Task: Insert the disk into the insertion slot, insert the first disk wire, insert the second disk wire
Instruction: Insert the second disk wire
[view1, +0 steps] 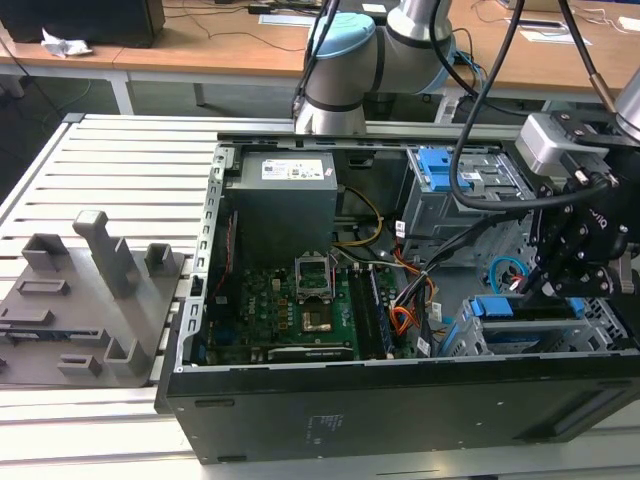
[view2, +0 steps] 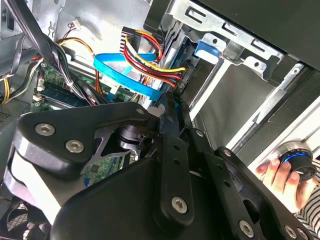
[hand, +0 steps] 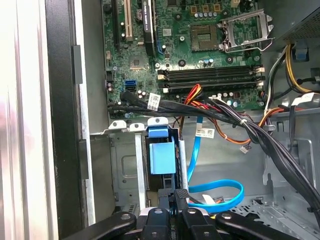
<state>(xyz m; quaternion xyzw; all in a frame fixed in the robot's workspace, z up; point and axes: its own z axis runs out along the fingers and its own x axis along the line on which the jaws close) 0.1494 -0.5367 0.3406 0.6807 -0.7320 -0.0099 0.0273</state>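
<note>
**A:** Starting with the gripper (view1: 527, 288), where does it sit?

**B:** Low over the insertion slot (view1: 455, 342), at the near corner of the computer case (view1: 400, 410) on the exterior view's right. The case stands on the slatted table (view1: 130, 160), toward its near edge.

**A:** Open or closed?

**B:** Closed. In the second wrist view the gripper (view2: 169, 100) has its two black fingers drawn tight together. The first wrist view shows the gripper (hand: 180, 196) the same way. Whether anything thin is pinched between them I cannot tell.

**A:** And the disk?

**B:** The disk (hand: 162, 156) is seated in the insertion slot (hand: 125, 172), its blue carrier frame showing between the grey cage walls. In the exterior view the disk (view1: 530, 308) is a blue strip inside the cage.

**A:** The second disk wire?

**B:** The second disk wire (hand: 235, 192) lies in a light-blue loop on the case floor, just beside the slot and near the fingertips. In the second wrist view the second disk wire (view2: 117, 70) crosses behind the multicoloured wire bundle (view2: 150, 55), and the fingertips are close to both. Where its plug ends I cannot tell.

**A:** Anything else?

**B:** The motherboard (hand: 200, 55) lies beyond the slot, toward the middle of the case. Outside the case a person's hand (view2: 277, 175) rests on a round knob (view2: 296, 156) with a blue ring
</note>
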